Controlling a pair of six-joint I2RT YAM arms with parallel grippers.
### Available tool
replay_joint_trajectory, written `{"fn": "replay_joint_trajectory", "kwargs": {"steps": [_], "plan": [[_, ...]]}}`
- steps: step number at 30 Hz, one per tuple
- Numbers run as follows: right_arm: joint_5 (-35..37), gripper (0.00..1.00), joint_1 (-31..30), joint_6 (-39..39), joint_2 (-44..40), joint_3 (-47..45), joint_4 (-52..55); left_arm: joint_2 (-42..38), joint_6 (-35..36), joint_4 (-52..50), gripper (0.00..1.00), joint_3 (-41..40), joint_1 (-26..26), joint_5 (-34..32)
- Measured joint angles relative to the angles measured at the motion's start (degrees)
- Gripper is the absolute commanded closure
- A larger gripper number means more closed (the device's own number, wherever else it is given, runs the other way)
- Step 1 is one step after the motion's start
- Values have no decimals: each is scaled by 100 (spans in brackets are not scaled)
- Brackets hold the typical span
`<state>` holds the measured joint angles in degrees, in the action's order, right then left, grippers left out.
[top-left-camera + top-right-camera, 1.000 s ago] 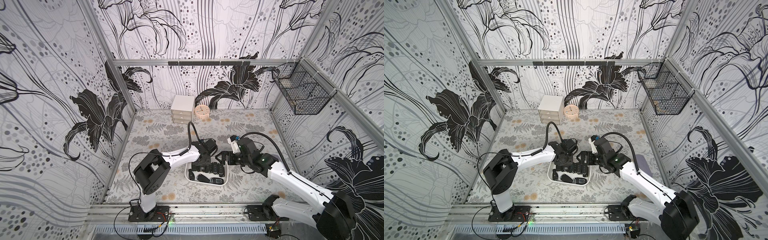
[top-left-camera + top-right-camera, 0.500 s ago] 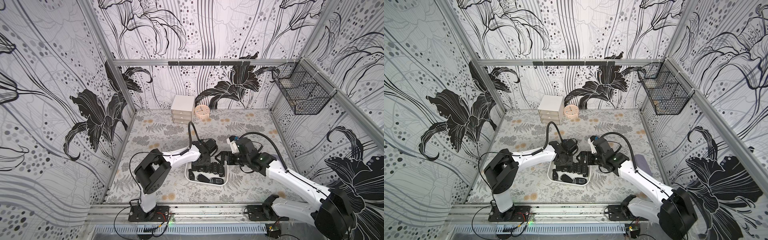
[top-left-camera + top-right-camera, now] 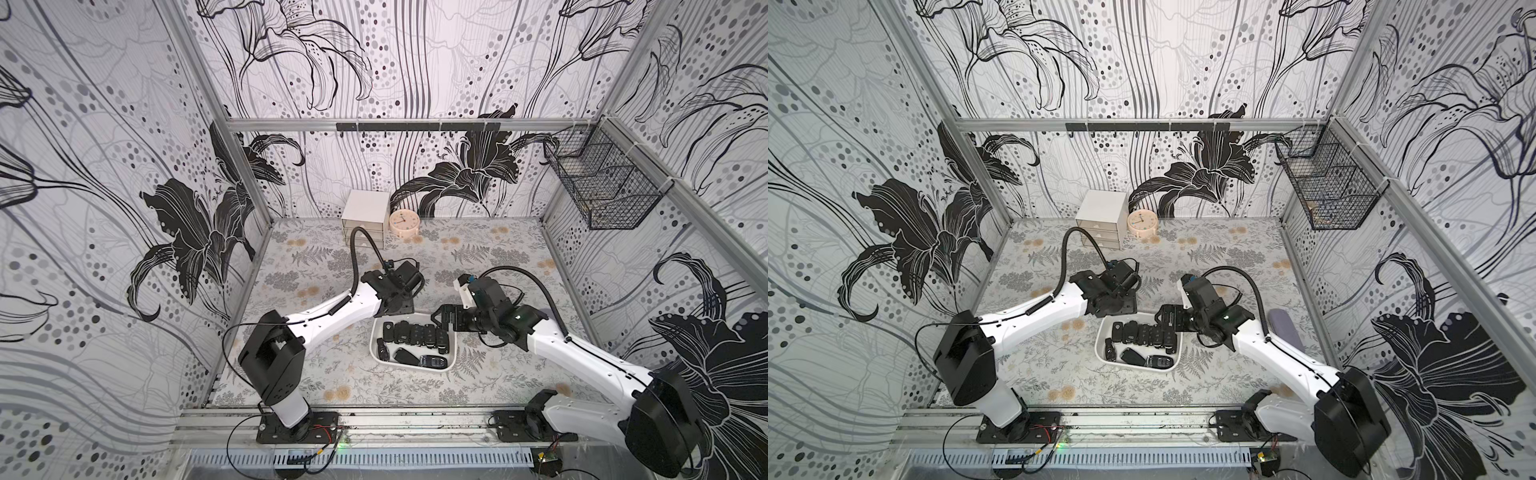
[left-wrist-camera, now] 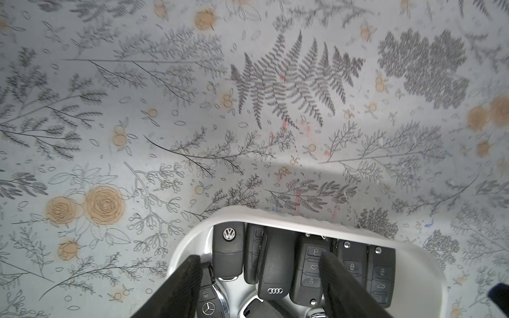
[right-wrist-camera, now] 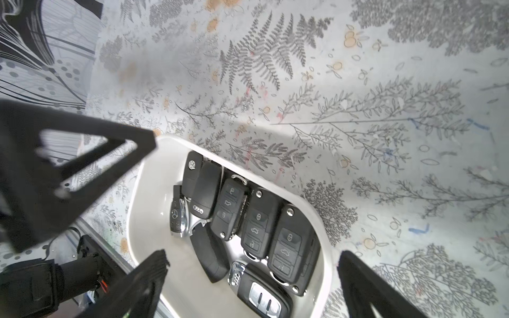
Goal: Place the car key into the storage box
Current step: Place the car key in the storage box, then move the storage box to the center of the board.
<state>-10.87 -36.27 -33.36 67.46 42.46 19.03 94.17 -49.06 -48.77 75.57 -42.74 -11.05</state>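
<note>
my left claw [image 4: 259, 257]: spread, gripping nothing
car key [image 4: 275, 275]: audi badge, lying flat in the storage box [image 4: 297, 220] between other keys [image 4: 354, 265]
my right claw [image 5: 252, 252]: wide apart, empty, over the same box
table [image 4: 137, 110]: floral print

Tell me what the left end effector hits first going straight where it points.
Probably the Audi key in the storage box, below the open left end effector; depth unclear.

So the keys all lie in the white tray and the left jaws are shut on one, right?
Not quite. The keys do lie in the white tray, but the left jaws stand open, gripping none of them. The left wrist view shows it.
</note>
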Motion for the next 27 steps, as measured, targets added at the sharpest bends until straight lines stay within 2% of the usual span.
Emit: {"fn": "replay_joint_trajectory", "kwargs": {"steps": [7,17,27], "plan": [[9,0,-2,-52,31,-372,63,-308,109,-46,15,0,321,-120],[-81,0,-455,-251,452,-422,-160,-743,120,-70,14,-243,527,-155],[-20,0,-997,-367,960,-44,-199,-1147,98,-107,14,-649,616,-155]]}}
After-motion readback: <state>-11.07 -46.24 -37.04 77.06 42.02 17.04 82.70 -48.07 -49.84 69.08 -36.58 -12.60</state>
